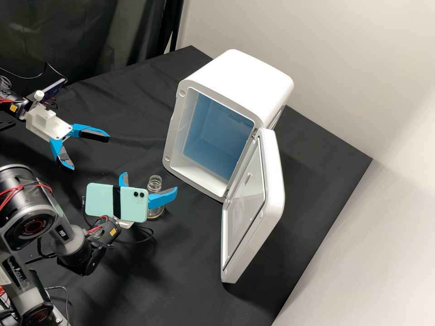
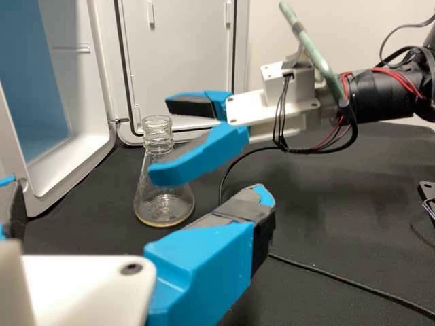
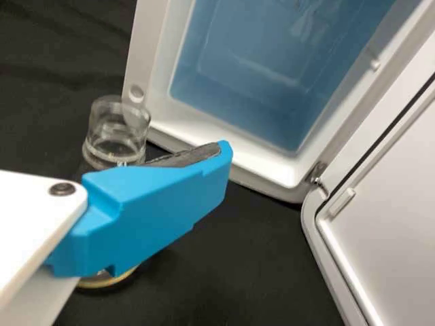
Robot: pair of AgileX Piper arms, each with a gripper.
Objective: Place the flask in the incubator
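A clear glass flask (image 1: 155,184) stands upright on the black bench, in front of the white incubator (image 1: 235,86). The incubator's door (image 1: 256,199) hangs wide open and shows a blue inside. My right gripper (image 1: 149,183) is open, with one blue finger on each side of the flask's neck (image 2: 158,129). In the right wrist view a blue finger (image 3: 163,190) crosses in front of the flask (image 3: 115,132). My left gripper (image 1: 86,149) hangs open to the left of the flask, apart from it, nothing between its fingers (image 2: 217,251).
A pale green phone (image 1: 117,201) is fixed on the right arm's wrist. A thin black cable (image 2: 340,278) lies on the bench near the flask. The open door (image 2: 183,61) juts toward the bench's front right edge. A white wall stands behind the incubator.
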